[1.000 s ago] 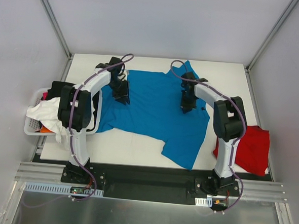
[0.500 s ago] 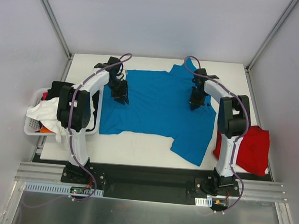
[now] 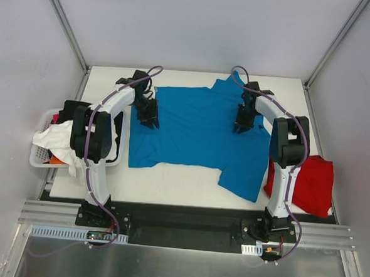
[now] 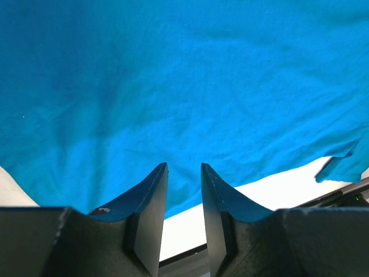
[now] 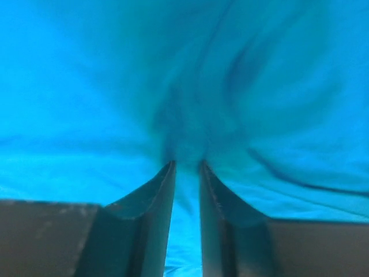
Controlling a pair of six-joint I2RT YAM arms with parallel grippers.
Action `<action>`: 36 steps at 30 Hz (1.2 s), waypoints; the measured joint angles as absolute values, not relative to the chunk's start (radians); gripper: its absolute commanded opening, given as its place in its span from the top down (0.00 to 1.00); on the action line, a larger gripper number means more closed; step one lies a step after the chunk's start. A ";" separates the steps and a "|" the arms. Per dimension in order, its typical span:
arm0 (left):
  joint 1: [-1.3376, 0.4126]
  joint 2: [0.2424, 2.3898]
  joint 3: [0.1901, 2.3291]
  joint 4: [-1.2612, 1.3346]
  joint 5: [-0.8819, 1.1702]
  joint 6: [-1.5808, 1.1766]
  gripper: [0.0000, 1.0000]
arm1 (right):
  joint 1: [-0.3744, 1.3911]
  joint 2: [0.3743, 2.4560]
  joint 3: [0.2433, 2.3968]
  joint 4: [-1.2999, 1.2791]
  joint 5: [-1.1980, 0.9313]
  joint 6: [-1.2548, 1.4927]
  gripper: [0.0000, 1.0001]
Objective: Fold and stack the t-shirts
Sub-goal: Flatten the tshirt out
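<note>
The only container here is the white basket point(image 3: 38, 159), which sits against the left edge of the table point(image 3: 170, 183) beside my left arm. It is heaped above its rim. A white cloth point(image 3: 51, 140) spills over the near side, a black cloth point(image 3: 70, 107) is bunched at the far end, and a scrap of orange point(image 3: 57, 161) shows low down under the white. A bit of red peeks out between the white and the black, but I cannot tell what it belongs to. The turquoise-blue t-shirt point(image 3: 192, 129) lies spread across the middle of the table, one sleeve pointing toward the far edge and a long flap hanging toward the near right. My left gripper point(image 4: 184, 166) is raised over the shirt's left side. Its fingers stand a narrow slot apart, with flat cloth below the tips and bare table showing through the gap, so nothing is pinched there. My right gripper point(image 5: 187, 163) is on the shirt's right side, near the far sleeve. Its fingers are also slightly parted, but creases in the fabric run together right at the tips, and I cannot tell whether any cloth is caught between them. The red t-shirt point(image 3: 312, 184) lies in a rumpled pile at the near right corner of the table, just past my right arm and close beside the blue one.
</note>
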State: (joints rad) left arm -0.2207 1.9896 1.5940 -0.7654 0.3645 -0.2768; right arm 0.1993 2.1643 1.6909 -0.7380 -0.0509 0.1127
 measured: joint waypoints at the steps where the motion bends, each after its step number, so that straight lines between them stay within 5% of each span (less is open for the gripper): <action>1: -0.221 1.989 1.593 -0.765 0.364 -0.277 0.65 | 0.205 2.157 1.680 -0.732 -0.070 0.108 0.87; 7: -0.221 1.946 1.536 -0.760 0.351 -0.277 0.49 | 0.286 2.019 1.558 -0.733 -0.142 0.096 0.76; 18: -0.277 1.662 1.270 -0.752 0.252 -0.280 0.48 | 0.383 1.648 1.193 -0.746 -0.128 0.102 0.86; 24: -0.246 1.698 1.244 -0.752 0.274 -0.285 0.48 | 0.384 1.546 1.024 -0.772 -0.092 0.113 0.73; 36: -0.203 1.743 1.245 -0.752 0.311 -0.302 0.48 | 0.384 1.263 0.826 -0.826 -0.059 0.161 0.67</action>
State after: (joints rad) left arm -0.2031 1.7428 1.2446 -0.7521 0.3107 -0.3019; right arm 0.3843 1.2633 0.8261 -0.8265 -0.0593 0.1612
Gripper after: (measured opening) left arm 0.524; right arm 0.324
